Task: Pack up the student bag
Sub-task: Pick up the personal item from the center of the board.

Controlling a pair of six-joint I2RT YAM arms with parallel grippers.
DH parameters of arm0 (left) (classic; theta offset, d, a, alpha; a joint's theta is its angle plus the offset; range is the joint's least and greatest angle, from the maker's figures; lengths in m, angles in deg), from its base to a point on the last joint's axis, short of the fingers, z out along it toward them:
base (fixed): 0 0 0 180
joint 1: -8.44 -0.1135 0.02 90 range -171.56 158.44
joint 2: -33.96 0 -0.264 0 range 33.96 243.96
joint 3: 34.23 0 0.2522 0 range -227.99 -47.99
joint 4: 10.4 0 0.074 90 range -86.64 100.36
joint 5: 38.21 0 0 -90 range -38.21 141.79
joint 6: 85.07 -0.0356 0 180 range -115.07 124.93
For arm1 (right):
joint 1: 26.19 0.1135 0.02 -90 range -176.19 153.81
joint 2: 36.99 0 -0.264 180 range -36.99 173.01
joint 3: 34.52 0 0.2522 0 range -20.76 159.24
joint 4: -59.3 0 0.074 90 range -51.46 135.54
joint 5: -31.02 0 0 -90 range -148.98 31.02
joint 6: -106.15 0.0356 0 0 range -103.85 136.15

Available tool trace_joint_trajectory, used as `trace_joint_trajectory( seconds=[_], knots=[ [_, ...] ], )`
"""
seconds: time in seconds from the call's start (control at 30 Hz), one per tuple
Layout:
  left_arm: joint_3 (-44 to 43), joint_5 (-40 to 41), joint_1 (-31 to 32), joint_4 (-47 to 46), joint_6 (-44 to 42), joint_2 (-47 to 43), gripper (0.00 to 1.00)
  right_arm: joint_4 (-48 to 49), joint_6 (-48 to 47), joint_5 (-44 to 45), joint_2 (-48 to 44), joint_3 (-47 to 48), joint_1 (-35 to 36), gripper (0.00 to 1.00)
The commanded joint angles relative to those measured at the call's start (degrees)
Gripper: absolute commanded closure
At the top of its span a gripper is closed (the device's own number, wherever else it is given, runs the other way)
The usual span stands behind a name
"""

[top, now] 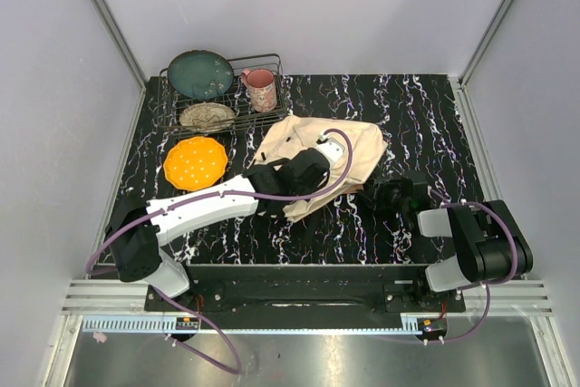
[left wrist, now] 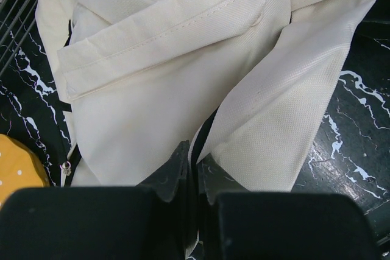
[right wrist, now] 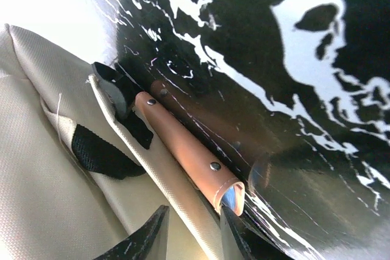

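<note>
The student bag (top: 349, 156) is a cream canvas bag lying crumpled in the middle of the table. My left gripper (top: 304, 174) reaches over its near left part. In the left wrist view the gripper (left wrist: 196, 172) is shut on a black-trimmed fabric edge of the bag (left wrist: 158, 77). My right gripper (top: 385, 195) is low at the bag's near right side. In the right wrist view its jaws (right wrist: 190, 235) stand apart, with a fabric edge of the bag (right wrist: 42, 168) running between them. A brown leather tube with rivets (right wrist: 189, 150) lies beside the right finger.
A wire rack (top: 272, 115) at the back left holds a dark green plate (top: 199, 74), a pink mug (top: 261, 88) and a patterned plate (top: 207, 116). An orange plate (top: 195, 162) lies just left of the bag and shows in the left wrist view (left wrist: 18, 168).
</note>
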Motion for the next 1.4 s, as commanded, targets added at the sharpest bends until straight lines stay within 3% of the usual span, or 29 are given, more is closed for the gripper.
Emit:
trace_joint_trajectory(
  seconds=[0.0,0.13,0.23,0.53,0.9,1.37],
  knots=[
    [-3.4,1.5,-1.23,-3.12,0.48,-1.81,1.0,-0.26,-2.77,1.46,-0.24,2.08,-0.19,0.55],
    [-3.05,0.97,-1.5,-3.2,0.66,-2.16,1.0,-12.61,-11.01,3.12,-4.55,5.32,-0.19,0.51],
    [-2.96,0.8,-1.58,-3.2,0.75,-2.33,1.0,-15.72,-13.41,4.97,-7.27,6.29,-0.1,0.5],
    [-2.96,-0.08,-2.11,-3.38,1.01,-2.77,1.0,-14.24,-14.47,2.52,-3.06,8.5,-0.19,0.52],
    [-3.14,-1.22,-3.43,-3.12,1.8,-2.95,1.0,-16.69,-14.29,5.24,-10.79,3.83,-0.27,0.57],
    [-5.33,-2.54,-4.22,-2.33,2.77,-2.6,1.0,-17.06,-15.08,3.75,-5.62,5.5,-0.1,0.6]
  ],
)
